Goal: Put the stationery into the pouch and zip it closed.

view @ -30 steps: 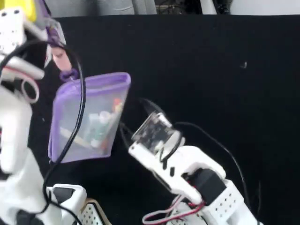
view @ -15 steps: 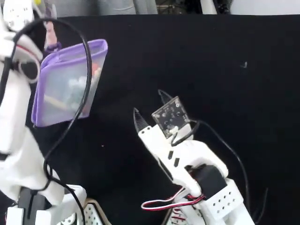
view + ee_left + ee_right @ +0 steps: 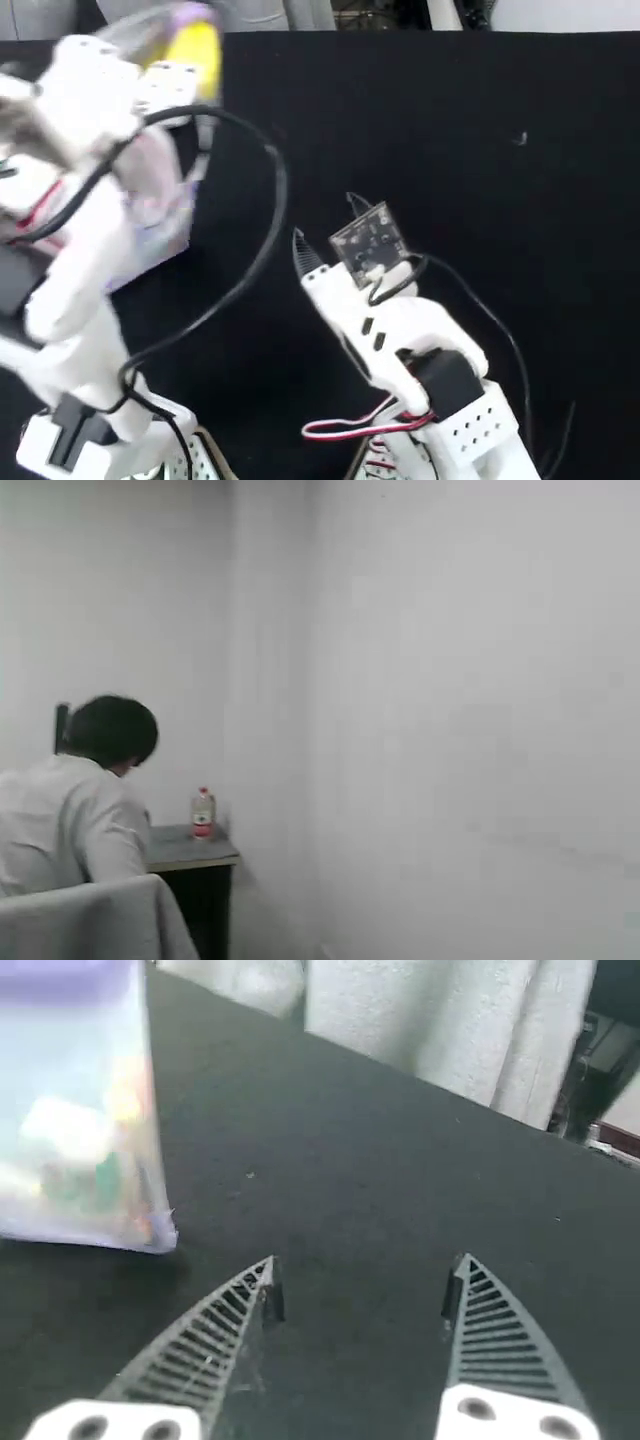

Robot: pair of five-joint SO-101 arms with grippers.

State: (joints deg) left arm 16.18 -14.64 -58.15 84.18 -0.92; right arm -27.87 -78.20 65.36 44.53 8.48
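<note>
Clearly the right hand [image 3: 362, 1285] is wide open and holds nothing; its two ribbed, pointed fingers [image 3: 215, 1340] stand well apart just above the black table [image 3: 480, 150], and in the high view that hand [image 3: 325, 225] sits near the middle of the table, tips pointing away from the arm's base. The pouch [image 3: 80, 1110] lies off to the side ahead of it, well apart from the fingers; it is translucent with a purple band along its top edge, and blurred white, green and orange stationery [image 3: 75, 1150] shows through its wall; a shadow lies under its lower corner, and whether it touches the table I cannot tell. In the high view the pouch [image 3: 160, 215] appears as a pale purple patch on the left side, partly hidden behind the raised, blurred left arm [image 3: 85, 210]; a black cable [image 3: 268, 215] loops out from that arm over the table. The left hand [image 3: 190, 40] is a yellow and purple smear at the top edge; I cannot tell how open it is or whether it grips anything. The left wrist view faces a pale wall [image 3: 450, 680], with a small bottle [image 3: 203, 813] far off.
</note>
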